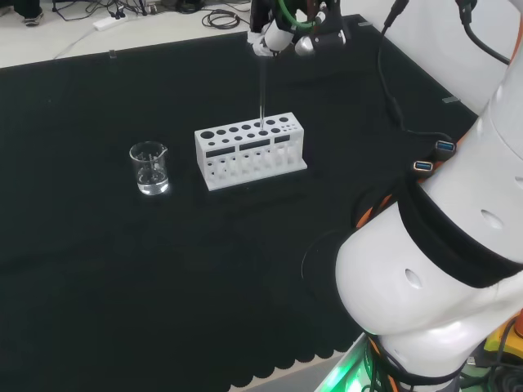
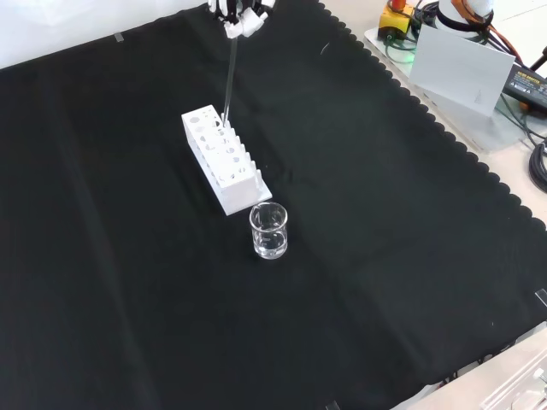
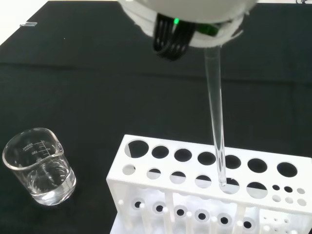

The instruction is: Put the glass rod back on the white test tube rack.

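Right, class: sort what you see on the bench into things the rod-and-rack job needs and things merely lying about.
Part of the job:
- glass rod, held upright
- white test tube rack
- hand, gripping the rod's top

Lying about:
- glass beaker beside the rack
- black cloth

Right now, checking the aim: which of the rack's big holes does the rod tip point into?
In the wrist view the glass rod ends in the white rack's second row, the big hole second from the small-hole end.

The hand hangs high above the bench, its fingers curled downward in a pinch.
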You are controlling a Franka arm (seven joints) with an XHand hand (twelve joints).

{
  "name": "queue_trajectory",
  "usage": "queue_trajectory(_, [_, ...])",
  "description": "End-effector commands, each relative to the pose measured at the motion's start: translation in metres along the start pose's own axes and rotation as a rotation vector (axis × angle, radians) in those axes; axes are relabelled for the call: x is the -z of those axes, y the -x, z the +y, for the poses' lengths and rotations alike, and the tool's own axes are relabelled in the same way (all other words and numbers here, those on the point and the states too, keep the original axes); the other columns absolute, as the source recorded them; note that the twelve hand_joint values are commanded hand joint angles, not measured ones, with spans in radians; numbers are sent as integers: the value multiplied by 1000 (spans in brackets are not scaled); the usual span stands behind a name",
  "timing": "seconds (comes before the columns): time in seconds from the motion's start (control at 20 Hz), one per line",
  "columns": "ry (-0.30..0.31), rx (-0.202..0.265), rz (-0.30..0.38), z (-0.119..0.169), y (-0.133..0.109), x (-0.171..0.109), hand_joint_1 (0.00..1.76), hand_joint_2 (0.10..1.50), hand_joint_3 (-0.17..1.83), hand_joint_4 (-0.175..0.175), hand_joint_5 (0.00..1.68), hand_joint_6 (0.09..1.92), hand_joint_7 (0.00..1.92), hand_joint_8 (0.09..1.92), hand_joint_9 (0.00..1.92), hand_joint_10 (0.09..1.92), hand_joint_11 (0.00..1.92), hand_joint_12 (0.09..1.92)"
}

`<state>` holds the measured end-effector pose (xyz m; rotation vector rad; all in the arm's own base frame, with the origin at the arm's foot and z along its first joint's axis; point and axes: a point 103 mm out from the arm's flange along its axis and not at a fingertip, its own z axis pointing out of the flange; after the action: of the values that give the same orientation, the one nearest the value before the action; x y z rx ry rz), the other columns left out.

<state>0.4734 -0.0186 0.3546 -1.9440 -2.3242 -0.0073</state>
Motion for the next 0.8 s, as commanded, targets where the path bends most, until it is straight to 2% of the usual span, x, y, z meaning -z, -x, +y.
queue_trajectory(0.05, [-20, -25, -19, 10, -5, -9, 1321, 684, 646, -175, 1426, 87, 1197, 1073, 1522, 908, 1584, 621])
queue_trajectory(0.4, [-17, -22, -1, 9, 1, -10, 1321, 683, 647, -175, 1426, 87, 1197, 1073, 1522, 908, 1585, 621])
queue_trajectory(0.55, [-33, -20, 5, 18, 1, -10, 1321, 683, 647, -175, 1427, 87, 1197, 1073, 1522, 908, 1585, 621])
queue_trajectory(0.8, [-21, -12, 9, 24, 7, -17, 1321, 683, 647, -175, 1427, 87, 1197, 1074, 1522, 908, 1584, 622])
